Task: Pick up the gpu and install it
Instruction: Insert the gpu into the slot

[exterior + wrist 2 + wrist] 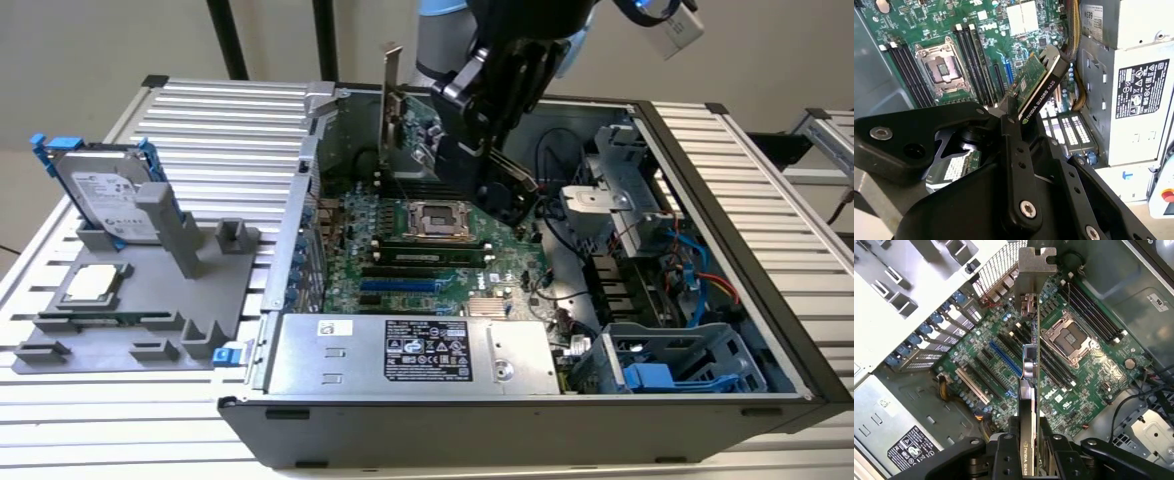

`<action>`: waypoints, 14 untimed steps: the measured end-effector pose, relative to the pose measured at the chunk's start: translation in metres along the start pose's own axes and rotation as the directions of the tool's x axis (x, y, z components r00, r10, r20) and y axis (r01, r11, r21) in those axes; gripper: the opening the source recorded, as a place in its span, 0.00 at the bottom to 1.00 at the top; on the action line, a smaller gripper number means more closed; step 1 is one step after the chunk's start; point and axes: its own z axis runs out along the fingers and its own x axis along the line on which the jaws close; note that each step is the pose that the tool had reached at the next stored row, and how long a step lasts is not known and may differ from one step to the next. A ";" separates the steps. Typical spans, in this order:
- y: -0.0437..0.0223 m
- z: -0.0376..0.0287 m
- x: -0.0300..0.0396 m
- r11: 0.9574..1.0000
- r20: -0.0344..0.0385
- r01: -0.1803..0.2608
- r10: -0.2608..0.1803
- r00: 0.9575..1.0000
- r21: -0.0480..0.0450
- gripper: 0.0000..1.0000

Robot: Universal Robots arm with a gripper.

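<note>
Tool [1026, 439] on your arm is clamping the gpu [1030, 360] by its two faces, so you are holding the card on edge in the air above the motherboard [1081, 387], clear of it. Its silver bracket [1036, 262] is pointing away from the tool, toward the motherboard's rear edge. In the exterior view the card is standing upright over the motherboard's far end, inside the open case [534, 435]. An uncovered processor socket [1069, 337] is sitting on the motherboard just beside the card's line.
</note>
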 end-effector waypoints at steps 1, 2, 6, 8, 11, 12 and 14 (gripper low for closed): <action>-0.0001 0.0000 -0.0001 1.000 -0.001 0.009 -0.009 1.000 0.000 0.00; -0.0002 0.0000 -0.0002 1.000 -0.001 0.019 -0.019 1.000 0.000 0.00; -0.0002 0.0000 -0.0002 0.999 -0.002 0.034 -0.034 0.999 0.000 0.00; -0.0002 0.0000 -0.0002 0.999 -0.002 0.034 -0.034 0.999 0.000 0.00; -0.0002 0.0000 -0.0002 0.999 -0.002 0.036 -0.036 0.999 0.000 0.00; -0.0002 0.0000 -0.0002 0.999 -0.002 0.040 -0.040 0.999 0.000 0.00; -0.0002 0.0000 -0.0002 0.998 -0.004 0.060 -0.060 0.998 0.000 0.00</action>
